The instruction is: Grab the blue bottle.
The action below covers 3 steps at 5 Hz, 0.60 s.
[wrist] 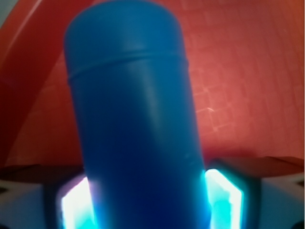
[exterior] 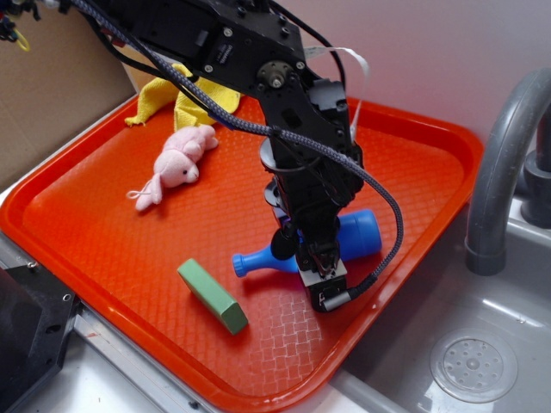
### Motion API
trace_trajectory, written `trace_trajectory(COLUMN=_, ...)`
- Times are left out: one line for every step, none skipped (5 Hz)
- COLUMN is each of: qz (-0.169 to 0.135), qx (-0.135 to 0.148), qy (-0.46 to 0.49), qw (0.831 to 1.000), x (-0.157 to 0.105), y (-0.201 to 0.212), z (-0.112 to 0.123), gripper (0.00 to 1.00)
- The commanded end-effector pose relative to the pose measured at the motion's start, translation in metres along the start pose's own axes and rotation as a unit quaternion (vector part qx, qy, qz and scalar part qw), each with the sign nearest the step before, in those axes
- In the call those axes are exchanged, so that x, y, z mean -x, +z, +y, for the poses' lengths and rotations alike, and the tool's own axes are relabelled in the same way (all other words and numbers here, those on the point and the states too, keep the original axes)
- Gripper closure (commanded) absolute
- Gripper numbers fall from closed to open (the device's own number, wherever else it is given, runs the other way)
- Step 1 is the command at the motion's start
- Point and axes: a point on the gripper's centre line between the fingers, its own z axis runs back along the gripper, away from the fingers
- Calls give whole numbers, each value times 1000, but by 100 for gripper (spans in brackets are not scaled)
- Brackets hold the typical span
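Orange tray [exterior: 77,224]: blue bottle [wrist: 136,119] lies on its side, long axis crosswise between the gripper [exterior: 317,274] fingers, which flank its body; contact unclear.

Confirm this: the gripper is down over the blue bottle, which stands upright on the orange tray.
Not upright. In the exterior view the blue bottle lies on its side on the orange tray, neck toward the green block. The gripper is down over it.
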Motion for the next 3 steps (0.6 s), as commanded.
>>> trace_trajectory(qz=-29, qx=-19, qy=74, qw=997, x=8, y=71, z=17, gripper=100)
trace_trajectory(qz=-38, qx=-6, qy=157, qw=987, x=20, y=118, z=53, gripper=100)
trace_trajectory(qz=-48, qx=-20, qy=244, qw=968, x=41, y=161, z=91, gripper=100)
